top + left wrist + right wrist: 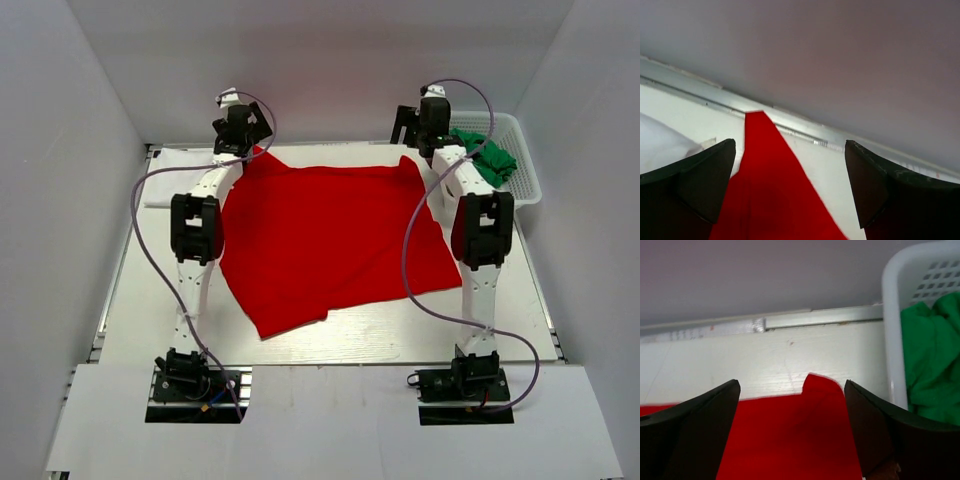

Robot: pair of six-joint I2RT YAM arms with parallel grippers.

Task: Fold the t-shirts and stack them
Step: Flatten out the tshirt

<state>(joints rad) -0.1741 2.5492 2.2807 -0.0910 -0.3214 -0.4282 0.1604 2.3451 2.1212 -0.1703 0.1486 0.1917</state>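
Left gripper [790, 145], jaws apart, over red t-shirt [767, 200] corner

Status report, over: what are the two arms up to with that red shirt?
Left tool open, right tool open, each over a far corner. Red t-shirt spread out, unfolded. Green shirts sit in basket.

both end effectors [790, 150] [792, 387] agape, arms outstretched

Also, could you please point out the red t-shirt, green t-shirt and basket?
red t-shirt [330, 240]: top external view, centre of cloth.
green t-shirt [492, 160]: top external view, crumpled middle.
basket [891, 330]: right wrist view, white rim.
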